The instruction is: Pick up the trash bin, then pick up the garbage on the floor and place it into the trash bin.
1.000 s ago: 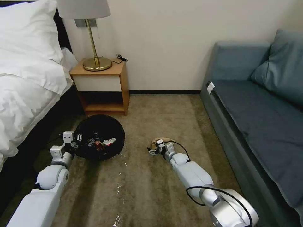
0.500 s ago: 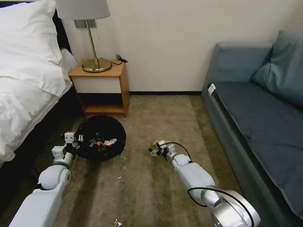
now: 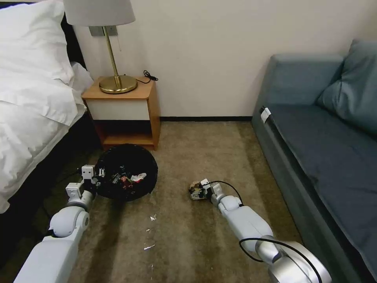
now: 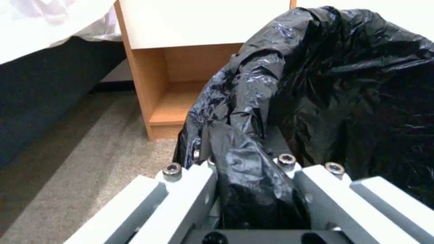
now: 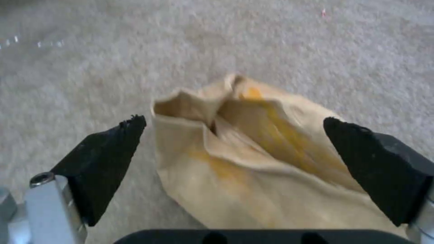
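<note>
Black pads, right pincer point(image 5: 235, 125): spread apart, one on each side of the crumpled tan paper bag point(image 5: 257, 156), not pressing it.
Right arm: stretched forward and low, wrist close to the floor point(image 3: 188, 236) mid-room.
Paper bag: lying on the carpet, between the nightstand point(image 3: 125, 112) and the sofa point(image 3: 314, 157).
Left pincer point(image 4: 246, 183): clamped on the bag-lined rim of the trash bin point(image 3: 126, 171).
Left arm: reaching forward beside the bed point(image 3: 27, 118).
Trash bin: in front of the nightstand; red-and-white wrapper point(image 3: 135, 177) inside.
</note>
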